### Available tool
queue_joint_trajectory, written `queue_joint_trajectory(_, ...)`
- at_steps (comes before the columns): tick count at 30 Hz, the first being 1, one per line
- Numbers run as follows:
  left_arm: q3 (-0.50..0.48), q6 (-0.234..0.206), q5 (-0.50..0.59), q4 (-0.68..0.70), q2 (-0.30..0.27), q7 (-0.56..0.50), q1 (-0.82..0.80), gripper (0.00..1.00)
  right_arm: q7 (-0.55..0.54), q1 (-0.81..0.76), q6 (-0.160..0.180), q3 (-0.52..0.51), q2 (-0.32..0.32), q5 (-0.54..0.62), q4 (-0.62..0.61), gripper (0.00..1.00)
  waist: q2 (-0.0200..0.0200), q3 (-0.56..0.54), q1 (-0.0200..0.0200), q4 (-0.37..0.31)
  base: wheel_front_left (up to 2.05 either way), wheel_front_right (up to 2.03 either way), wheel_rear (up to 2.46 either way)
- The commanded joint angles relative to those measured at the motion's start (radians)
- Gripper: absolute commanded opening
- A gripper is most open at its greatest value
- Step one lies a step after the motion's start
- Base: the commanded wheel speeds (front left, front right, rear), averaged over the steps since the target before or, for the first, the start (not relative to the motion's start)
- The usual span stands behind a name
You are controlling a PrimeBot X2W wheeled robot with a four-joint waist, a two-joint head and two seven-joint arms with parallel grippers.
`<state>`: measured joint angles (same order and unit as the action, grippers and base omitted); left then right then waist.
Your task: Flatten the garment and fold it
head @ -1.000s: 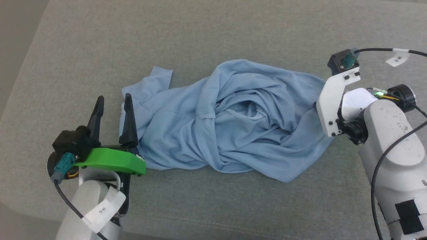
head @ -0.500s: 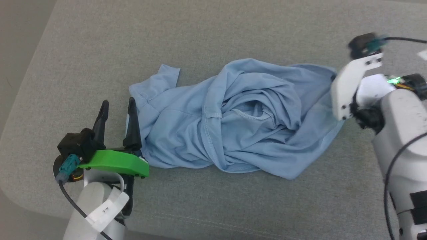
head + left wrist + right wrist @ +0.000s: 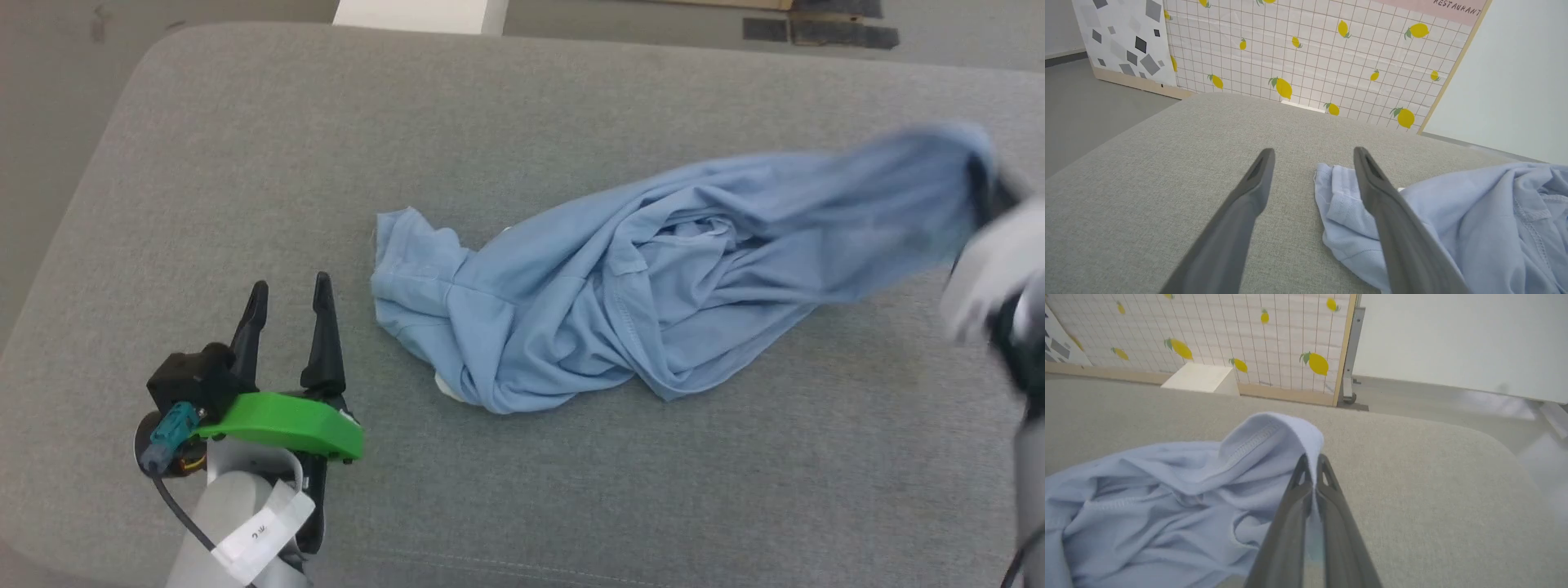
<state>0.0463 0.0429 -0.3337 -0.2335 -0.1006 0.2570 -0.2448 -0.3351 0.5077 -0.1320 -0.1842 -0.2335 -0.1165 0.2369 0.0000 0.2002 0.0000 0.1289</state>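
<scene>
While the left gripper (image 3: 291,283) (image 3: 1313,152) hung over the near left part of the cushion (image 3: 245,163), its two dark fingers stood well apart with nothing between them, pointing toward the cushion's far edge. Its right finger sat near the left end of the shirt (image 3: 653,286) (image 3: 1474,220), with a strip of bare cushion between them in the head view.

The light blue shirt lay crumpled across the middle of the cushion. A hemmed, sleeve-like end lay flat at its left, and thick twisted folds were bunched at its centre. A small white patch peeked out from under its near edge. From there the cloth stretched toward the cushion's right side, where it rose off the surface and turned to a blur in the head view.

Over the cushion's right part, the right gripper (image 3: 1313,459) had its fingers pressed together on a stitched edge of the shirt, and the cloth stood up in a small peak just past the tips. Beyond the cushion's far edge were a white box (image 3: 420,15) (image 3: 1198,377) and a lemon-print panel (image 3: 1310,49) (image 3: 1229,330).
</scene>
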Motion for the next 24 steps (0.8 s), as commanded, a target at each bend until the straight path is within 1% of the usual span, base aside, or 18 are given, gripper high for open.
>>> queue_joint_trajectory(1,-0.004,0.005,0.008,-0.004,0.003,0.005,0.012,1.00,-0.012,-0.100,0.001,0.003,0.020,-0.013,-0.040,0.00,0.0000,-0.027,0.0000,-0.030,0.00,0.00,0.00)
queue_joint_trajectory(5,-0.004,0.008,0.009,-0.013,0.004,0.005,0.015,1.00,-0.052,-0.353,0.001,0.017,0.077,-0.045,-0.140,0.00,0.0000,-0.037,0.0000,-0.050,0.00,0.00,0.00)
queue_joint_trajectory(9,0.001,0.013,0.008,-0.025,0.007,0.005,0.008,1.00,-0.107,-0.532,0.001,0.078,0.099,-0.070,-0.152,0.00,0.0000,-0.044,0.0000,-0.060,0.00,0.00,0.00)
queue_joint_trajectory(11,0.003,0.014,0.005,-0.032,0.008,0.005,0.007,1.00,-0.146,-0.590,0.001,0.118,0.091,-0.082,-0.138,0.00,0.0000,-0.046,0.0000,-0.063,0.00,0.00,0.00)
queue_joint_trajectory(13,0.002,0.014,0.003,-0.037,0.010,0.005,0.006,1.00,-0.175,-0.618,0.001,0.131,0.086,-0.104,-0.126,0.00,0.0000,-0.049,0.0000,-0.068,0.00,0.00,0.00)
queue_joint_trajectory(15,0.001,0.014,0.002,-0.042,0.010,0.005,0.009,1.00,-0.188,-0.623,0.001,0.120,0.083,-0.124,-0.129,0.00,0.0000,-0.054,0.0000,-0.074,0.00,0.00,0.00)
queue_joint_trajectory(17,-0.002,0.013,0.000,-0.047,0.010,0.005,0.013,1.00,-0.164,-0.601,0.001,0.092,0.088,-0.143,-0.158,0.01,0.0000,-0.059,0.0000,-0.081,0.00,0.00,0.00)
queue_joint_trajectory(18,-0.004,0.013,-0.001,-0.050,0.009,0.005,0.016,1.00,-0.151,-0.587,0.001,0.078,0.091,-0.161,-0.177,1.00,0.0000,-0.062,0.0000,-0.085,0.00,0.00,0.00)
queue_joint_trajectory(21,-0.004,0.012,-0.003,-0.058,0.008,0.005,0.020,1.00,-0.107,-0.540,0.001,0.024,0.113,-0.229,-0.236,1.00,0.0000,-0.071,0.0000,-0.091,0.00,0.00,0.00)
queue_joint_trajectory(24,-0.003,0.013,-0.006,-0.065,0.008,0.005,0.023,1.00,-0.048,-0.484,0.001,-0.050,0.147,-0.329,-0.299,1.00,0.0000,-0.082,0.0000,-0.095,0.00,0.00,0.00)
